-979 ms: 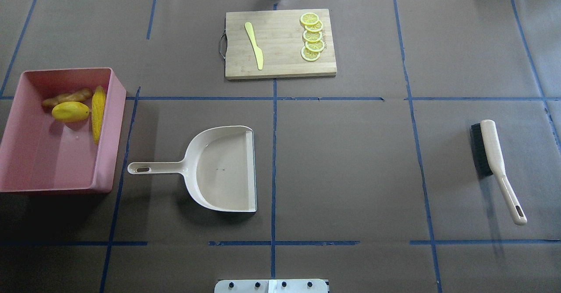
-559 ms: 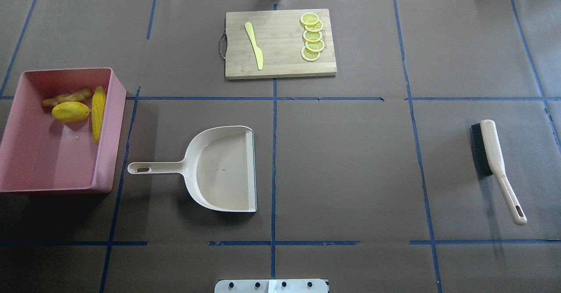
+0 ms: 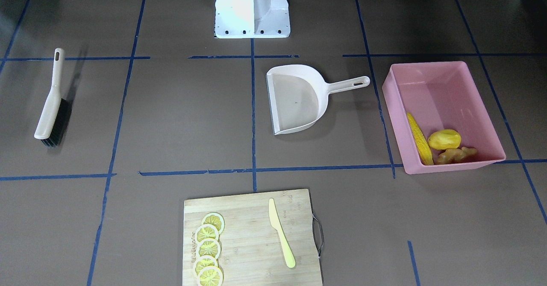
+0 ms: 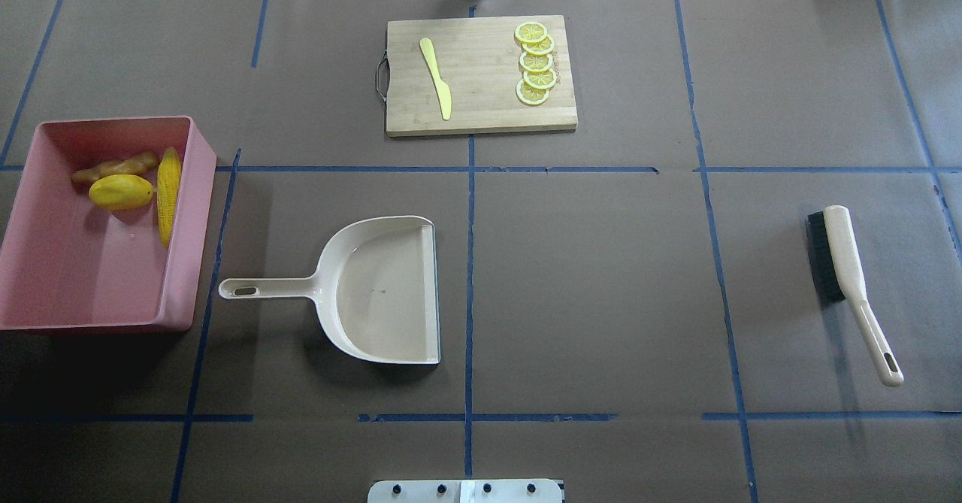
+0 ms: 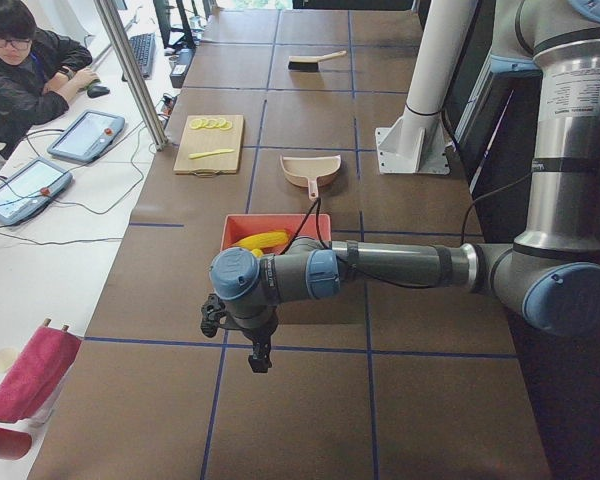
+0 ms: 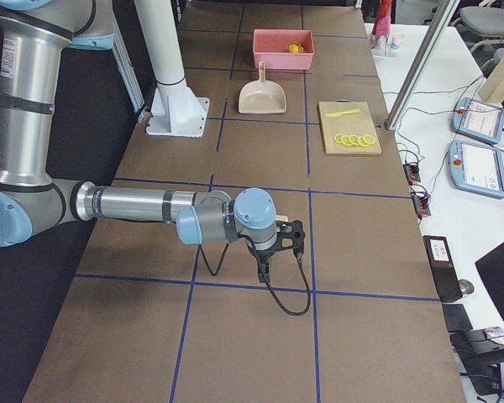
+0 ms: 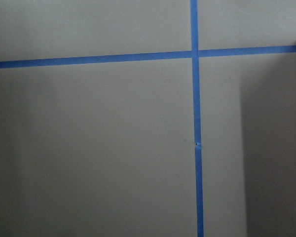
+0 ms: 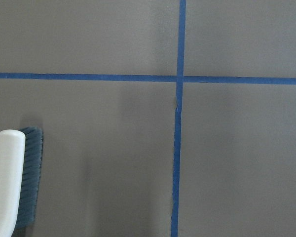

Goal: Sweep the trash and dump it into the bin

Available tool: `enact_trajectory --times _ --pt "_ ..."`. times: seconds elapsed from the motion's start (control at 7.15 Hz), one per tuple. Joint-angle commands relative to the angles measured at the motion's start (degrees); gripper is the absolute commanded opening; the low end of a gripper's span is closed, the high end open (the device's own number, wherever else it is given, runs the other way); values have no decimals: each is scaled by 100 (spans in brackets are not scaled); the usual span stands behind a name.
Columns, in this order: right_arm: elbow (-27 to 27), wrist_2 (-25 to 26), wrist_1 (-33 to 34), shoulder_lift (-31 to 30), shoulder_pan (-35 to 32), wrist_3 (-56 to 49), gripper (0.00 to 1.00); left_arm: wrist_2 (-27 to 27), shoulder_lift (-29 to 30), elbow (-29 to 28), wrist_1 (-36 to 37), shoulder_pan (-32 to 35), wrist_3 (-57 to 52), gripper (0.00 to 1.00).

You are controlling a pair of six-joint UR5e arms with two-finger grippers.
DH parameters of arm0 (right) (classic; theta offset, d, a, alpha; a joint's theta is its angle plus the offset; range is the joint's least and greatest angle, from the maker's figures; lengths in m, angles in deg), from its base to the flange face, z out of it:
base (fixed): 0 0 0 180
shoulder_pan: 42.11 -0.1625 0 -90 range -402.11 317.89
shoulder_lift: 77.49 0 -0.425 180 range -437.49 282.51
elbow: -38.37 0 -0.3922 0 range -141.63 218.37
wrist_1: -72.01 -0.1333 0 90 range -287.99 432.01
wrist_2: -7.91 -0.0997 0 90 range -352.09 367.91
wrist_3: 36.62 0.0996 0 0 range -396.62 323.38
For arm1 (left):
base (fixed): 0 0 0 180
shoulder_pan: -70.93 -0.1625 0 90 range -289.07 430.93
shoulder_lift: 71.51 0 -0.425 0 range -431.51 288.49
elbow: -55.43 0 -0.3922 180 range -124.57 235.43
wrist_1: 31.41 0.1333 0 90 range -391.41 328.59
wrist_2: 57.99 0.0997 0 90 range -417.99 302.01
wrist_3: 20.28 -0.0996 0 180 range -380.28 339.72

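Overhead exterior: nothing has moved | yellow corn cob (image 4: 168, 195), yellow oval lump (image 4: 120, 192), tan ginger root (image 4: 116, 166) inside pink plastic tub (image 4: 83, 285) | task likely done | left gripper (image 5: 258, 358), right gripper (image 6: 264, 272): jaws, cannot tell

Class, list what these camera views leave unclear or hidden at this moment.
- Left claw: seen only from exterior left, small; open or shut unclear.
- Right claw: likewise, only from exterior right.
- Large pink rectangular plastic tub: in exterior left, the left arm covers its near side.
- Beige-handled black-bristled brush: cut by right wrist view's edges.
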Motion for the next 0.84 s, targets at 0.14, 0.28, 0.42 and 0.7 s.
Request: enact_trajectory --times 0.14,0.28,0.42,0.7 --pt "12 -6 -4 0 0 0 100 8 -3 -2 -3 0 -2 100" --pt "20 2 -4 0 0 -9 100 8 -3 -10 -3 0 -2 100" --pt "29 11 -4 -9 0 -9 100 8 -3 -10 -3 0 -2 100" --pt "29 38 -4 -17 0 -9 100 8 5 -19 -3 -9 -2 100"
